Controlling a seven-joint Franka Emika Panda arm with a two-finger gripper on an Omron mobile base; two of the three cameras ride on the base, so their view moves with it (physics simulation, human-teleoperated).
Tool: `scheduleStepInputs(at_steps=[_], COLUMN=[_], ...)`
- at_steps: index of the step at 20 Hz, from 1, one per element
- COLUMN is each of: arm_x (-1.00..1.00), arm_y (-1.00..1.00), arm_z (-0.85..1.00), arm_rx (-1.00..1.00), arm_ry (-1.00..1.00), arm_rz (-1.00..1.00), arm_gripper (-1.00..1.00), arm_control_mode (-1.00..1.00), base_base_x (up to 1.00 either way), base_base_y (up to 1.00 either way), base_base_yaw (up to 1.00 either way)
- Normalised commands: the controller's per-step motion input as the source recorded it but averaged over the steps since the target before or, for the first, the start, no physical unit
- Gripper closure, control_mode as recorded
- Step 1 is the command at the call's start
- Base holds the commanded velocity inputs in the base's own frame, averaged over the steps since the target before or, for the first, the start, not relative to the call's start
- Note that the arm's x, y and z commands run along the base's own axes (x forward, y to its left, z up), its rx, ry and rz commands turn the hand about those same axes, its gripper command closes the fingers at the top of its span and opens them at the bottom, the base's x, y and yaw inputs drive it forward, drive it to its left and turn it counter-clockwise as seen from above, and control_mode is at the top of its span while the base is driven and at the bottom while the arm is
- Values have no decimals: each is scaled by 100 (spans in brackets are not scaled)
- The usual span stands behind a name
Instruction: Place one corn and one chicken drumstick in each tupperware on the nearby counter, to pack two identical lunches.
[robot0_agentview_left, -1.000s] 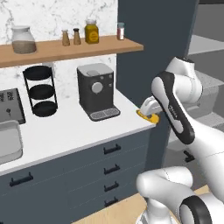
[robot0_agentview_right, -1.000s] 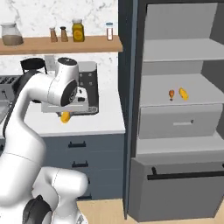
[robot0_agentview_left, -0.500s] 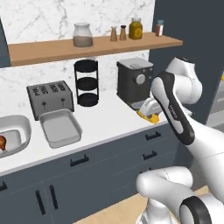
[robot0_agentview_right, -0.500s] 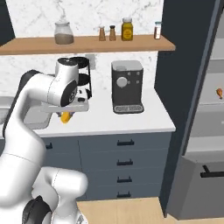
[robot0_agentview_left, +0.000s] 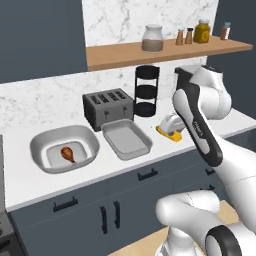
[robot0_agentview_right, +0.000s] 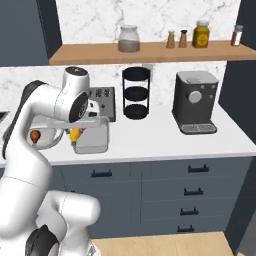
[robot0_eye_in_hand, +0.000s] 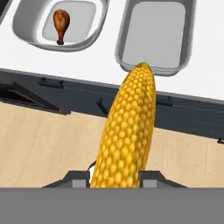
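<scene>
We see the tool (robot0_eye_in_hand: 114, 178) pinching a corn cob (robot0_eye_in_hand: 126, 130) by its near end; in the hand view the yellow cob runs out from between the dark tips, its far tip pointing at the near rim of the rectangular tray (robot0_eye_in_hand: 188, 43). In the left base view the cob (robot0_agentview_left: 170, 132) shows as a yellow patch under the white hand, to the right of the tray (robot0_agentview_left: 141, 149) and above the front part of the counter (robot0_agentview_left: 30, 181). In the right base view it (robot0_agentview_right: 75, 134) hangs beside the tray's (robot0_agentview_right: 102, 142) left side.

Taking the tray as our landmark, we find it bare inside, and it sits just in front of the dark toaster (robot0_agentview_left: 107, 107). To its left, close by but apart, stands the deeper oval tub (robot0_agentview_left: 40, 142), and one chicken drumstick (robot0_agentview_left: 67, 154) lies on the tub's floor. In the hand view the drumstick (robot0_eye_in_hand: 61, 24) has its bulbous end away from us and its thin bone towards the counter edge.

Behind the tray and to its right stands a black three-tier rack (robot0_agentview_left: 147, 91). Further right along the counter, in the right base view, we see a dark coffee machine (robot0_agentview_right: 194, 103). Above, a brown wall shelf (robot0_agentview_left: 125, 53) carries a jar and small bottles.
</scene>
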Motion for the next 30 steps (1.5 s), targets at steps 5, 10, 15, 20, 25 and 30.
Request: scheduleStepInputs(at_steps=[5,10,15,20,25,30], arm_x=[0,21,65,100,98,77], arm_y=[0,80,100,85,68,45], arm_z=[0,-29,-61,-45,-24,-16], arm_rx=[0,-25,-33,-6,0,0], arm_ry=[0,-8,-6,4,0,0], arm_rz=[0,0,-4,0,2,3], arm_gripper=[100,100,100,100,100,100], arm_control_mode=[100,-100,-100,-100,-100,-100], base_base_x=[25,5,0,0,0,0], base_base_y=[100,20,0,0,0,0], base_base_yaw=[-1,0,0,0,0,0])
